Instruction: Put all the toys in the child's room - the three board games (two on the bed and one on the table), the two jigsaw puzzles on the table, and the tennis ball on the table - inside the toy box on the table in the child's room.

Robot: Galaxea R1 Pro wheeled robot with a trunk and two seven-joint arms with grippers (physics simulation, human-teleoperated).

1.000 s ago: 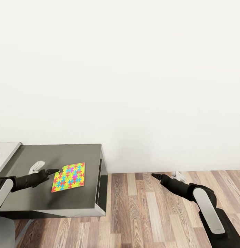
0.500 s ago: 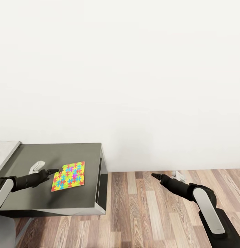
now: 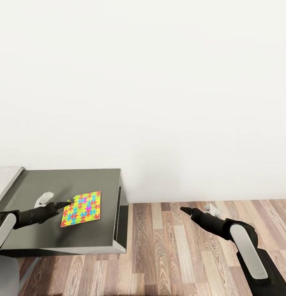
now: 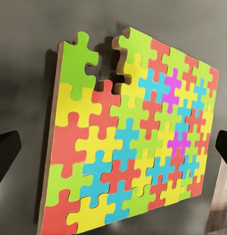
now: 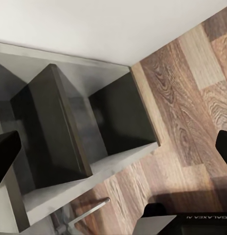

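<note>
Item: jigsaw puzzle [image 3: 82, 209], flat on the dark side cabinet [image 3: 44, 240] near its front-right corner; left gripper [image 3: 68, 202] spread at its edge, evidently lining up a pinch; right gripper [image 3: 182, 210] idle beyond the cabinet, jaws apparently apart.

The multicoloured flat jigsaw square [image 3: 81, 209] lies near the right edge of the low dark grey cabinet top [image 3: 44, 238]; the dark surface all round it is bare. The black left gripper [image 3: 65, 204] sits at its left edge. To the right, the black right gripper [image 3: 183, 210] hangs over open wood-plank floor [image 3: 171, 263].
</note>
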